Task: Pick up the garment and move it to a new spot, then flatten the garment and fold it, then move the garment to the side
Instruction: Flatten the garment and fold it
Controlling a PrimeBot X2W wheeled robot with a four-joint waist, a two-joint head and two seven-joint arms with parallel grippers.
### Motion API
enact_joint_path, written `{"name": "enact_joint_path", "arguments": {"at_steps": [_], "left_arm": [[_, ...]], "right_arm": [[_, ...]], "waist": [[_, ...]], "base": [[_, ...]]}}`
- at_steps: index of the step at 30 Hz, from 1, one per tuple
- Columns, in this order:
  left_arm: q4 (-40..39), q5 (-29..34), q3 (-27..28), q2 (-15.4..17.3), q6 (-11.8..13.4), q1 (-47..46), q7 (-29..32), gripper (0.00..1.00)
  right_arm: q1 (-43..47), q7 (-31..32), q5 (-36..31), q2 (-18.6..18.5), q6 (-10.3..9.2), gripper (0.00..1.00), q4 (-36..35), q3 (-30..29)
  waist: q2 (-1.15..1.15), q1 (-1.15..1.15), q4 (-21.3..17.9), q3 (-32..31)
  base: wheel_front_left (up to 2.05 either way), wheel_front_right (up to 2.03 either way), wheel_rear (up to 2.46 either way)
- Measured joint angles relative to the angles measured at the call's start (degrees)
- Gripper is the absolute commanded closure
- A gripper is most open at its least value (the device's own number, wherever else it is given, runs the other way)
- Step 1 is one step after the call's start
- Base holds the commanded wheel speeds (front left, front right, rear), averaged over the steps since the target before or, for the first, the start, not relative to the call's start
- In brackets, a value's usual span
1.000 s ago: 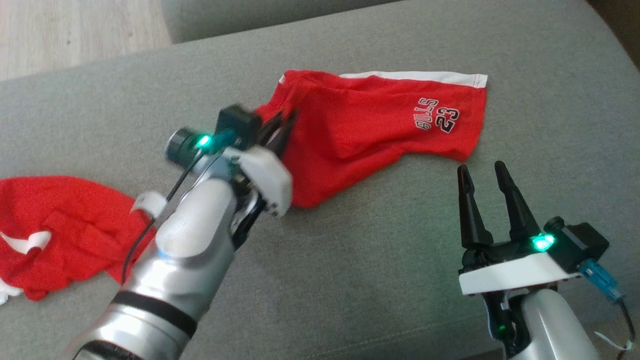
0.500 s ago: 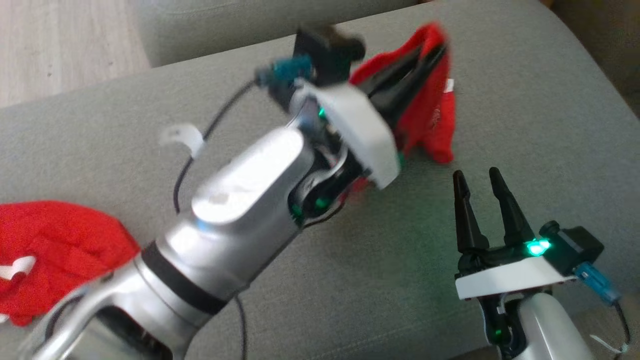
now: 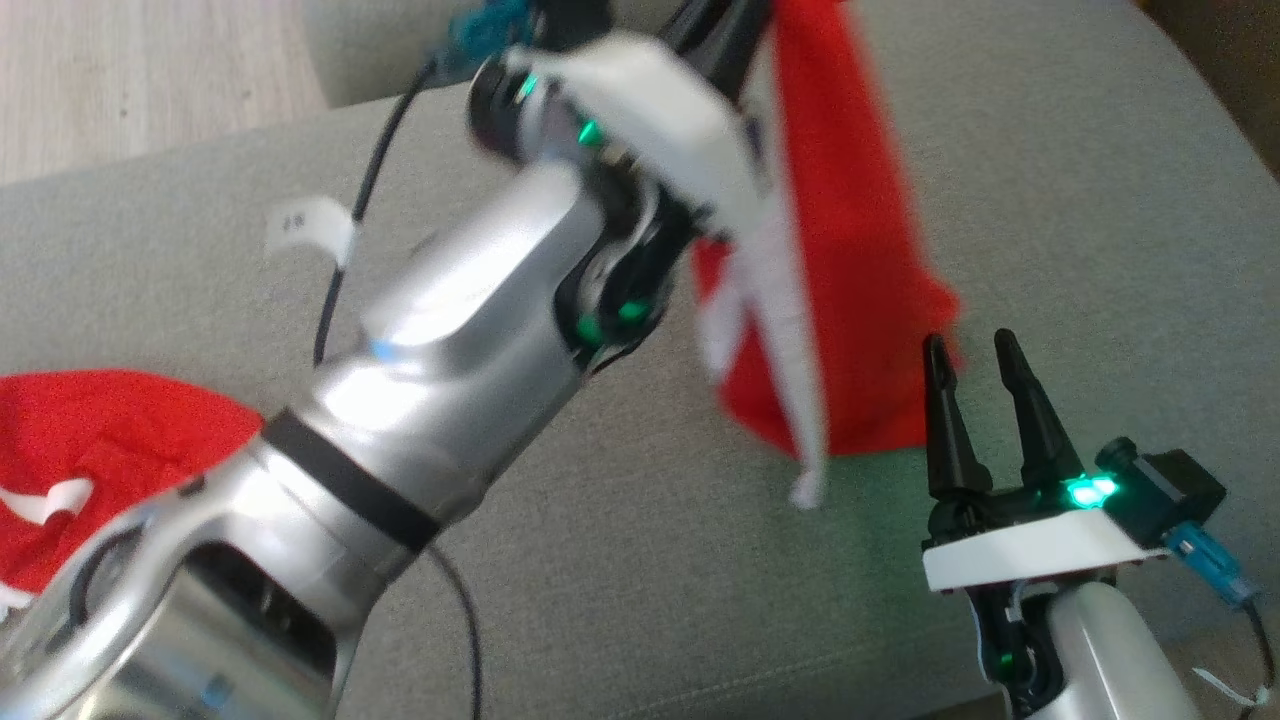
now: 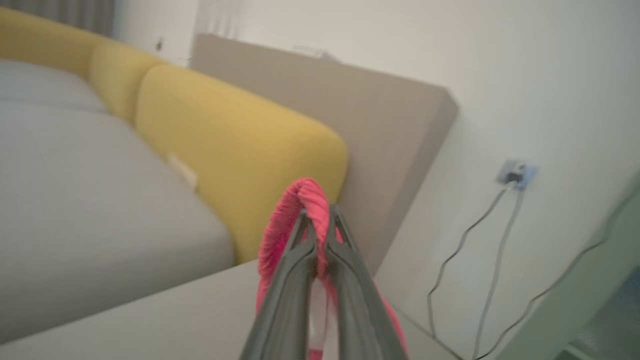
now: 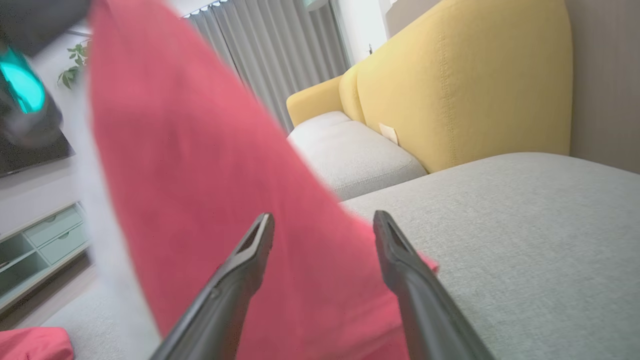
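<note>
Since a moment ago, the left gripper (image 4: 318, 220) is lifting higher. It is pinching tight on the red garment (image 3: 850, 250), which is hanging down over the grey sofa seat (image 3: 1100, 200). The right gripper (image 3: 968, 345) is waiting wide open, holding nothing, just beside the cloth's bottom edge. This looks like the pick-up-and-move step. Next, the cloth is needing a free spot to be laid down and spread flat. Another red cloth (image 3: 100, 430) is lying at the left, so that side is taken.

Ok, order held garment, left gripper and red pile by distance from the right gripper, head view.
1. Held garment, just left of the right gripper.
2. Left gripper, raised, upper middle.
3. Red pile, far left on the cushion.
</note>
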Motion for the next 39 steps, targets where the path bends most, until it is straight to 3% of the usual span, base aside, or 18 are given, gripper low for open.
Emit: {"name": "enact_joint_path", "arguments": {"at_steps": [8,13,14,15,25,32,39], "left_arm": [[17.23,6.35,-2.42,4.15,-5.03,7.5,-0.41,1.0],[22.35,11.51,-1.29,5.64,-5.59,8.81,-0.42,1.0],[22.98,12.21,-0.26,5.66,-5.57,9.18,-0.43,0.58],[23.64,12.76,0.44,5.66,-5.58,9.59,-0.47,0.0],[22.34,20.37,9.27,5.26,-5.68,10.71,-0.47,0.0],[14.63,27.25,15.89,5.31,-6.2,12.59,-0.48,0.0],[5.33,33.44,20.37,5.97,-6.77,21.79,-0.48,0.0]], "right_arm": [[-1.37,0.0,0.0,0.0,0.0,0.0,-0.29,0.35],[-2.05,0.0,-0.54,0.0,0.0,0.0,-0.18,0.68],[-2.05,0.0,-0.55,0.0,0.0,0.0,-0.05,0.96],[-2.05,0.0,-0.55,0.0,0.0,0.0,0.03,1.24],[-2.02,0.0,-1.53,-0.01,0.0,0.0,0.55,1.47],[-1.87,0.0,-2.12,-0.01,0.0,0.0,0.74,0.63],[-0.26,0.0,-3.04,-0.01,0.0,0.0,0.87,-0.38]], "waist": [[0.0,0.0,1.53,2.59],[0.0,0.0,1.64,3.36],[0.0,0.0,1.57,3.41],[0.0,0.0,1.51,3.44],[0.0,0.0,2.31,2.64],[0.0,0.0,4.83,0.77],[0.0,0.0,7.85,-1.81]], "base": [[0.0,0.0,0.0],[0.0,0.0,0.0],[0.0,0.0,0.0],[0.0,0.0,0.0],[0.0,0.0,0.0],[0.0,0.0,0.0],[0.0,0.0,0.0]]}}
